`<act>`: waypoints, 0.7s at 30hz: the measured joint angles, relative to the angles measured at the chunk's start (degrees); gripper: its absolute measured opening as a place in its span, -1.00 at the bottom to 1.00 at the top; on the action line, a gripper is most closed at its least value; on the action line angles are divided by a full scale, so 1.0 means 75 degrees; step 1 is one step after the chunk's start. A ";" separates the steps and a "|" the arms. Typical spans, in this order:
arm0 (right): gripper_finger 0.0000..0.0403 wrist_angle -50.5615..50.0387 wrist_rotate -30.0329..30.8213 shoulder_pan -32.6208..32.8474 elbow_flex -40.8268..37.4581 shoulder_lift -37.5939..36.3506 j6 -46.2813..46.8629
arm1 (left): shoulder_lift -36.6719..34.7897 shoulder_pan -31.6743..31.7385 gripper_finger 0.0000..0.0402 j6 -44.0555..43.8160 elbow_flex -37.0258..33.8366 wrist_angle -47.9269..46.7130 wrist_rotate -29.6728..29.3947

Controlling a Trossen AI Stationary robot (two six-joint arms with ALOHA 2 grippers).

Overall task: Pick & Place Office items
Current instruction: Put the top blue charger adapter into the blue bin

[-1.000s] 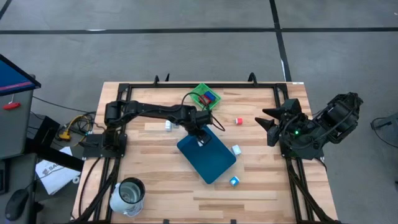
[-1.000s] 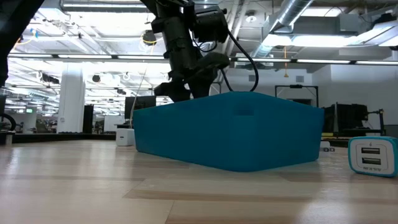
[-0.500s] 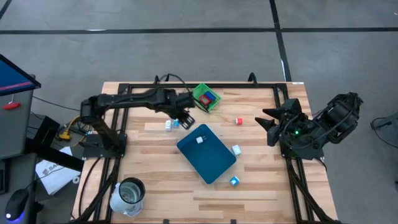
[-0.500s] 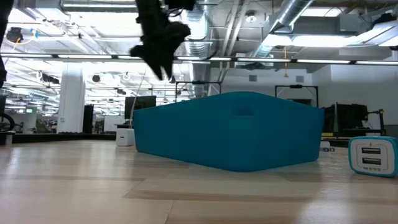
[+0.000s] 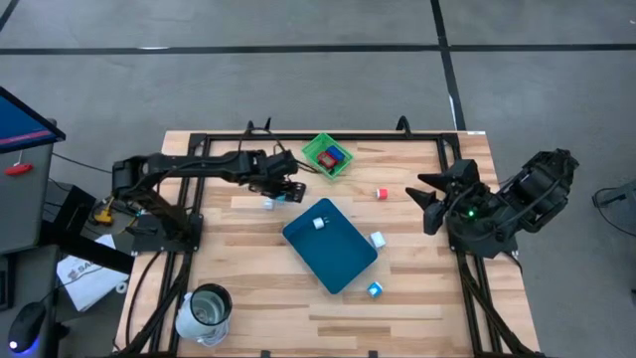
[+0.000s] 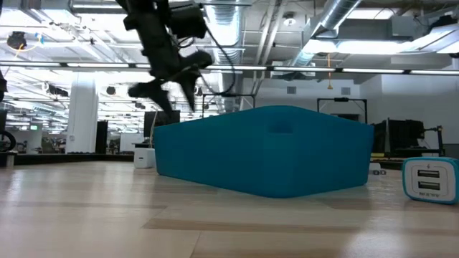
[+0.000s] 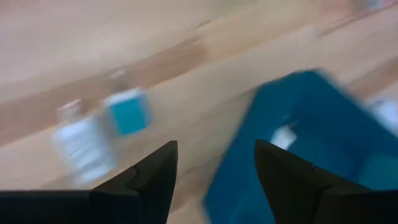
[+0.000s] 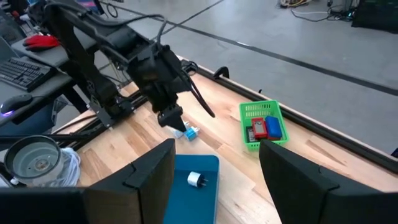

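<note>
Left pincer (image 5: 285,186), fingers spread and empty, hovers over two white-and-blue blocks (image 5: 272,200) just beside the teal board (image 5: 331,245) (one piece (image 5: 318,223) already aboard); next, probably descend and close.

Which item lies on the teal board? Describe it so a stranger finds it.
Find the big teal board mid-table. Near its far corner, toward the green basket, lies a small white piece. It alone rests on the board; the other small pieces lie on bare wood or in the basket.
</note>
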 joint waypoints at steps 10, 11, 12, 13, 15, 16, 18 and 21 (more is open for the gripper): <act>0.12 -0.0002 -0.0009 0.0000 0.0001 -0.0015 0.0042 | 0.1169 0.0333 -0.01 0.0593 -0.0006 -0.0014 0.0038; 0.12 -0.0002 -0.0009 0.0000 0.0001 -0.0015 0.0045 | 0.1286 0.0330 -0.01 0.0615 -0.0009 -0.0075 0.0059; 0.12 -0.0002 -0.0012 0.0000 0.0001 -0.0015 0.0054 | 0.1371 0.0323 -0.01 0.0618 -0.0010 -0.0065 0.0065; 0.12 -0.0002 -0.0020 0.0000 0.0001 -0.0015 0.0094 | 0.1443 0.0321 -0.01 0.0617 -0.0007 -0.0077 0.0065; 0.12 -0.0001 -0.0029 0.0000 0.0001 -0.0015 0.0170 | 0.1566 0.0311 -0.01 0.0615 0.0015 -0.0095 0.0037; 0.12 -0.0002 -0.0032 0.0000 0.0001 -0.0015 0.0184 | 0.1578 0.0312 -0.01 0.0618 0.0014 -0.0080 0.0033; 0.12 -0.0001 -0.0032 0.0000 0.0001 -0.0015 0.0189 | 0.1594 0.0309 -0.01 0.0618 0.0019 -0.0097 0.0005; 0.12 -0.0002 -0.0035 -0.0003 0.0001 -0.0015 0.0191 | 0.1511 0.0312 -0.01 0.0614 -0.0003 -0.0174 -0.0090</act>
